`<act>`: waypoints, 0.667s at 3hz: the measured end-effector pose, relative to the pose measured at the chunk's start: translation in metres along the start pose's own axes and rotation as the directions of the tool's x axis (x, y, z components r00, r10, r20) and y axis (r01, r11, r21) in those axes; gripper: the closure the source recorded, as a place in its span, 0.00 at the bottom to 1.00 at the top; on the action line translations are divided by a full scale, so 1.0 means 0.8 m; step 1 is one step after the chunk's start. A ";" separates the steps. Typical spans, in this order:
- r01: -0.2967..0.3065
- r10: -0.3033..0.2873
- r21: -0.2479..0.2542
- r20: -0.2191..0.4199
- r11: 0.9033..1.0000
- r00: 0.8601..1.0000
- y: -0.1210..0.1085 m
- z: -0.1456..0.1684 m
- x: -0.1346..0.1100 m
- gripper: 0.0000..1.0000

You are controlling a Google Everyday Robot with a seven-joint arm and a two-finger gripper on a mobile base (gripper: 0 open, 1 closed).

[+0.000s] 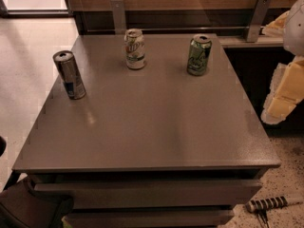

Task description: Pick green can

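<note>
The green can stands upright at the back right of the grey table. It has a mostly green body with pale and dark markings and a silver top. Part of my arm, white and pale yellow, shows at the right edge beside the table, well to the right of the can. The gripper itself is in view.
A white can with green print stands at the back middle. A slim silver-blue can stands near the left edge. A wooden wall with metal brackets runs behind the table. A striped handle lies on the floor at bottom right.
</note>
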State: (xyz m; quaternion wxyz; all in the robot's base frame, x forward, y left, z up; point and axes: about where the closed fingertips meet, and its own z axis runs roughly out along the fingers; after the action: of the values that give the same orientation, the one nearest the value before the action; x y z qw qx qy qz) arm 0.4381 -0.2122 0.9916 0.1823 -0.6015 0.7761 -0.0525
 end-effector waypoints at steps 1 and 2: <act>0.000 0.000 0.000 0.000 1.000 1.000 0.000 0.000 0.000 0.00; -0.035 0.033 0.057 0.030 0.998 0.999 -0.026 0.007 0.010 0.00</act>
State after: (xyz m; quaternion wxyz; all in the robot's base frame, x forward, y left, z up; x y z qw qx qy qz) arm 0.4573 -0.2246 0.9912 0.2115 -0.5835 0.7815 -0.0627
